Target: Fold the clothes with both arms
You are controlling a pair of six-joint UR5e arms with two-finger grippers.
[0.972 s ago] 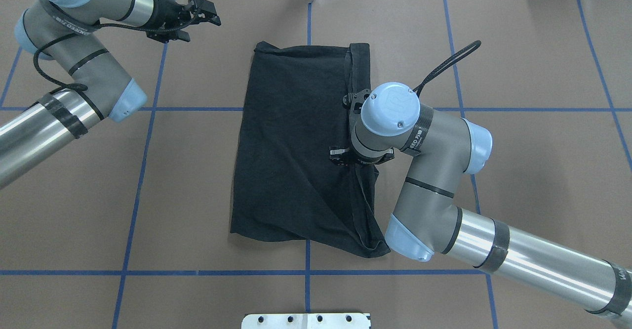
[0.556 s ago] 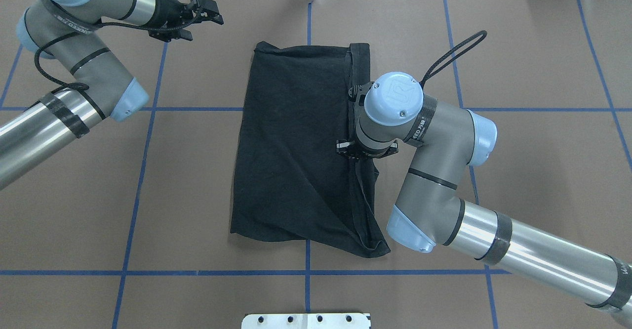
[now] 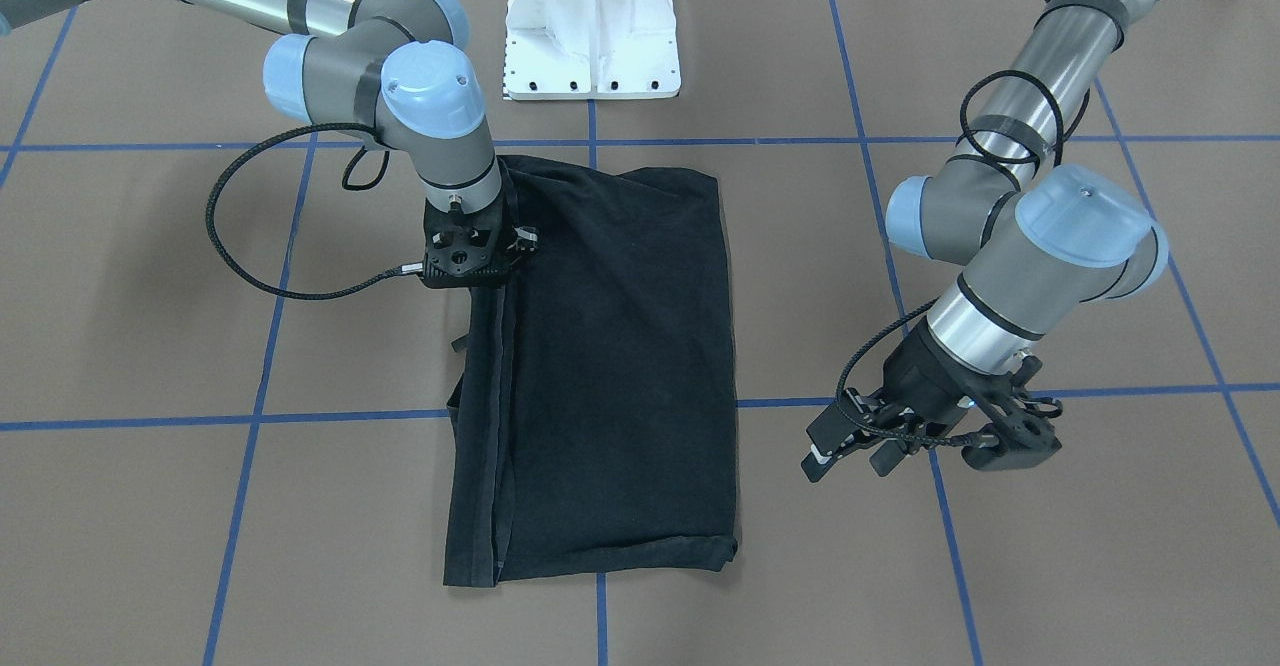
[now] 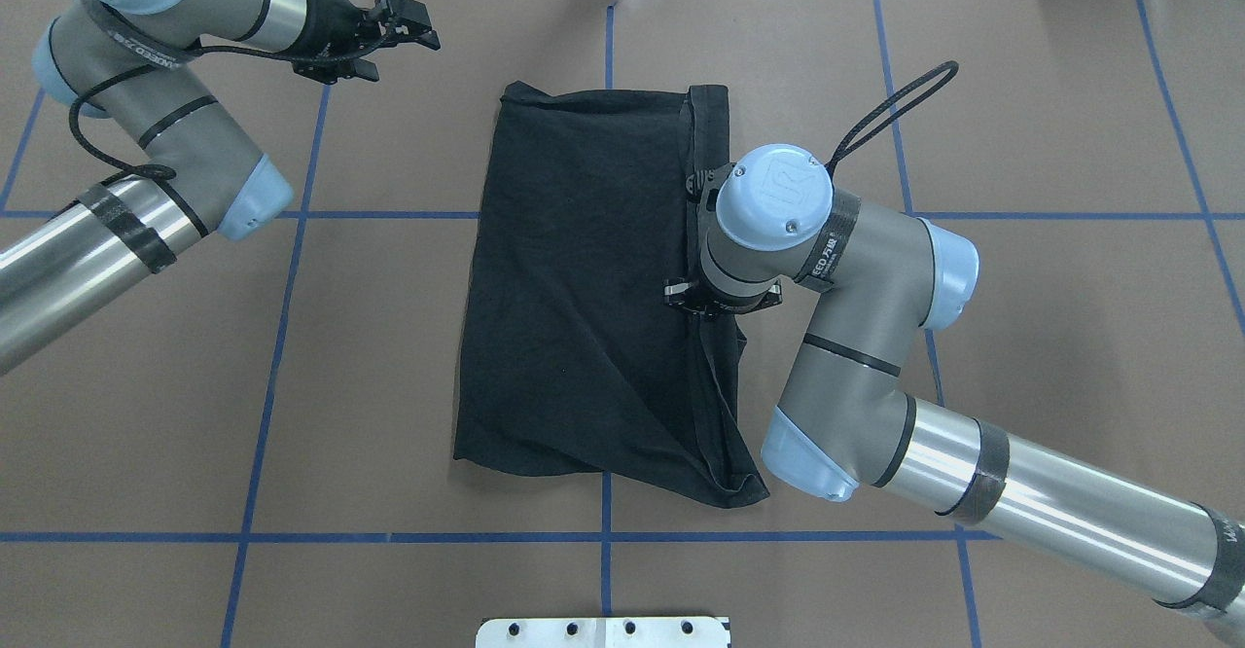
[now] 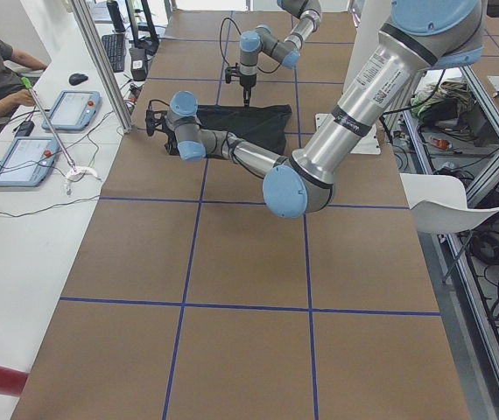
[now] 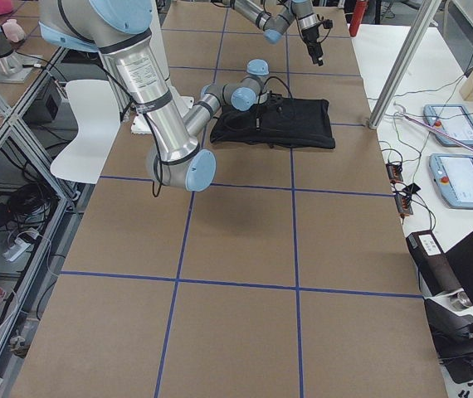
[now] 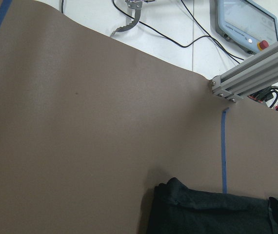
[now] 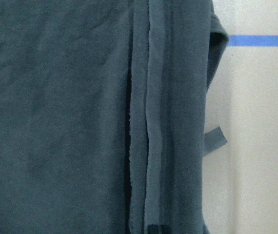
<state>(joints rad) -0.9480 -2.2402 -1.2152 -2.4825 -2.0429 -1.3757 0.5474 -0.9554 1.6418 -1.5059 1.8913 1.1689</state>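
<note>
My right gripper (image 3: 468, 272) points straight down on the T-shirt (image 4: 574, 288), which lies folded into 1 long black rectangle mid-table (image 4: 1021, 337), its long axis running away from my base. I sit over its right-hand long edge, about midway along, on the doubled hem strip. Those fingers are closed. My left gripper (image 4: 420, 29) hangs with fingers spread, well apart beyond the far left corner, so my right arm is nearer.
</note>
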